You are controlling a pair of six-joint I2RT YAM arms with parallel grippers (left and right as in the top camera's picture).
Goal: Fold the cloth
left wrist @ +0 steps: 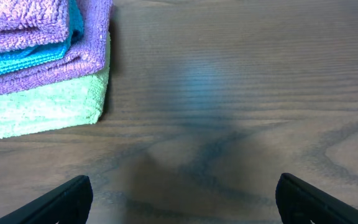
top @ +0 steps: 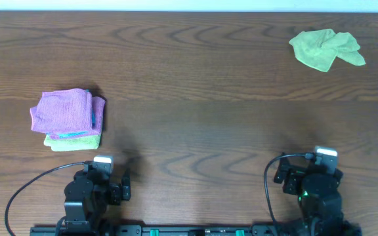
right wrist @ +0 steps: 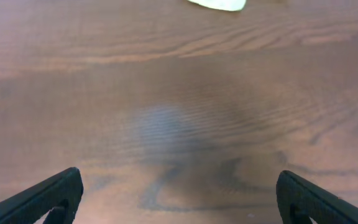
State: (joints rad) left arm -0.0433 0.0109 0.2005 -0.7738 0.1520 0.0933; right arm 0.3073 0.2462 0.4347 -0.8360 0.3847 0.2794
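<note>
The cloth lies folded at about 9 o'clock on the table, its purple pile uppermost on a small stack. Under its top layer a thin blue cloth shows at the edge, with another purple layer beneath that. Whether the two purple layers are one piece I cannot tell. At the bottom of the stack sits a folded green cloth, sticking out a little toward 6 o'clock. A second green cloth lies crumpled and alone at about 2 o'clock, well apart from the stack.

The left gripper is at about 7 o'clock, near the table's front edge, with its jaws spread wide apart and only bare wood between them. The stack is at 11 o'clock from it, near but not touching. The right gripper is at about 5 o'clock, its jaws likewise wide apart over bare wood, and the crumpled green cloth is far off at its 12 o'clock.
</note>
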